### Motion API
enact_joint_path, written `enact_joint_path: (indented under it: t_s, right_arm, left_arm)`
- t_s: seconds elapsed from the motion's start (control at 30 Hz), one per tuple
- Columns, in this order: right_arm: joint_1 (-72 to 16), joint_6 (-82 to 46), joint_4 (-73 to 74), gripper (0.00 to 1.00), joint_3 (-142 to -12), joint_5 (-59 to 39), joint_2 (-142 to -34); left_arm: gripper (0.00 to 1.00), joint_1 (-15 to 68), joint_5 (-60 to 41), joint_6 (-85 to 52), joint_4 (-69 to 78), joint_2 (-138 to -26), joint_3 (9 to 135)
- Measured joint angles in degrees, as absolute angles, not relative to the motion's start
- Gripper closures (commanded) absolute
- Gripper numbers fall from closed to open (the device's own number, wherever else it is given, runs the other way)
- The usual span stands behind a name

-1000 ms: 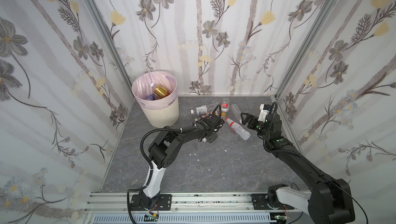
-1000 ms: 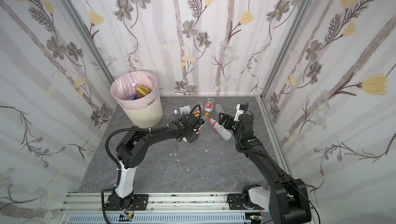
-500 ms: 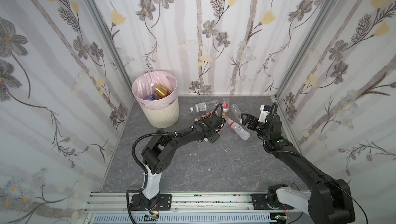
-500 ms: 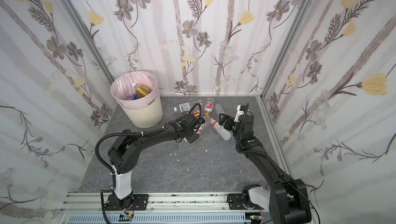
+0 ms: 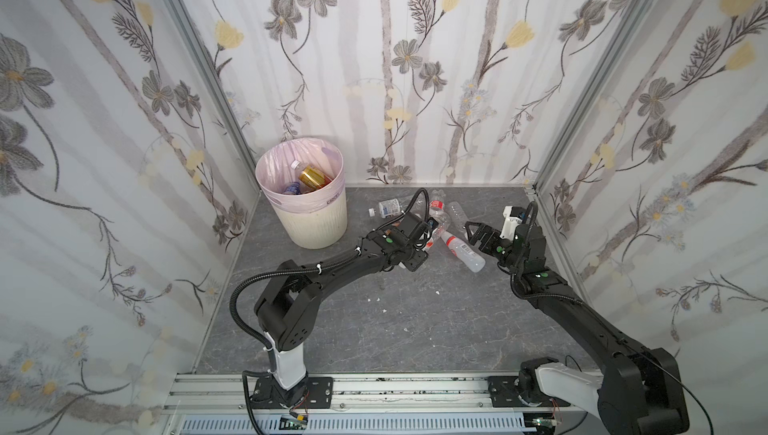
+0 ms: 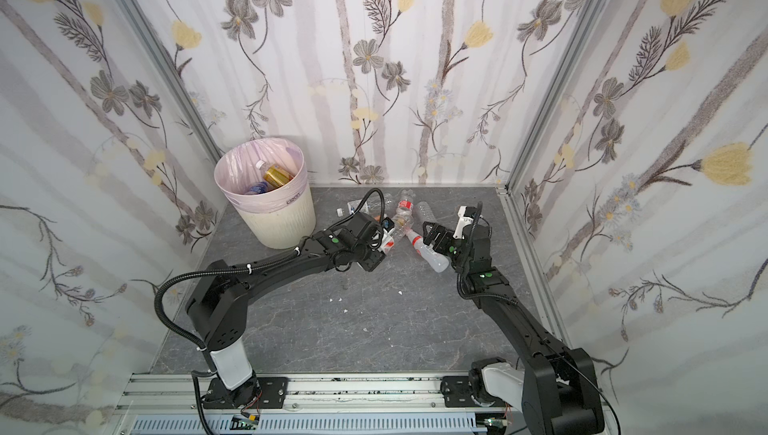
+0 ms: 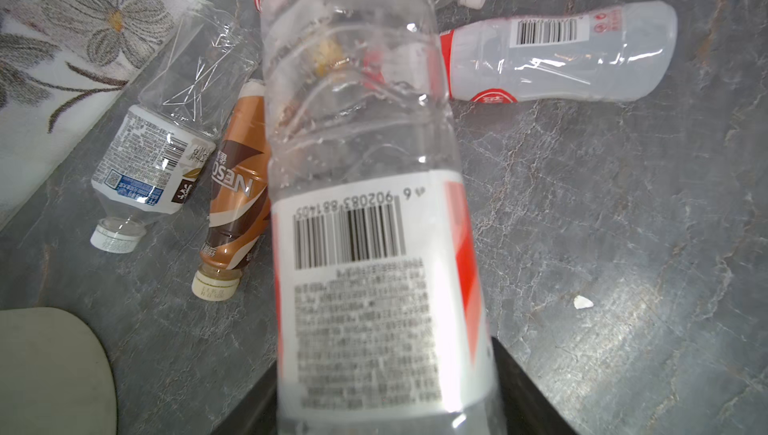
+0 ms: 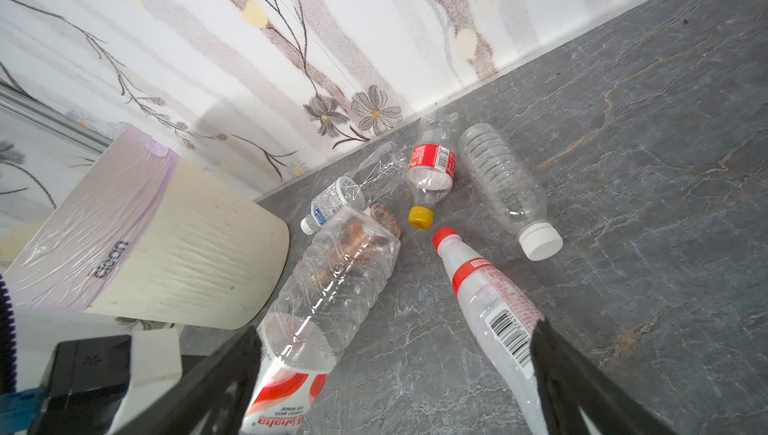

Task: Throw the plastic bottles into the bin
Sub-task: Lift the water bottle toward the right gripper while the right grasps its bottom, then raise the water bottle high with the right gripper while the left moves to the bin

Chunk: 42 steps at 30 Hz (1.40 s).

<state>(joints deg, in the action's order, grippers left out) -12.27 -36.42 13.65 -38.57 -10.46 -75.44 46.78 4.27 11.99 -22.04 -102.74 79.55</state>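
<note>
Clear plastic bottle [image 7: 365, 121] is sticking lengthwise out of the left gripper [image 7: 382, 404], which is pinching its labelled end, the bin [image 5: 320, 225] standing nearer this arm; the right gripper [image 8: 395, 337] is gaping empty.

You have bright, even overhead light in both top views: the flowered wallpaper walls [image 5: 415, 58] run nearly white, and the black arms [image 5: 345, 262] leave faint, soft shadows on the grey marbled counter [image 5: 415, 329]. The wide lens splays the side walls outward at the frame edges. In the left wrist view the clear ribbed plastic bottle with the white and red label [image 7: 365, 287] blurs close to the lens and carries a white glare patch. In the right wrist view the clear plastic bottles near the wall [image 8: 498, 179] look crisp.
</note>
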Motion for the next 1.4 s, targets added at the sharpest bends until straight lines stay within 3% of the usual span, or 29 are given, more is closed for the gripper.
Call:
enact_joint_path:
  t_s: [0.67, 1.07, 1.4]
  right_arm:
    - [-17.52, -44.29, 21.06, 0.0, -48.05, -19.03, -78.85]
    - [-22.59, -47.07, 22.98, 0.01, -60.29, -19.18, -89.17]
    - [-25.12, -47.92, 23.51, 0.21, -71.0, -19.79, -98.91]
  left_arm:
    - [0.35, 46.76, 7.49, 11.35, -5.87, -88.27, 68.47]
    - [0.33, 46.7, 11.07, 10.28, 3.62, -82.76, 62.76]
    - [0.31, 46.7, 12.43, 10.11, 5.37, -79.92, 60.51]
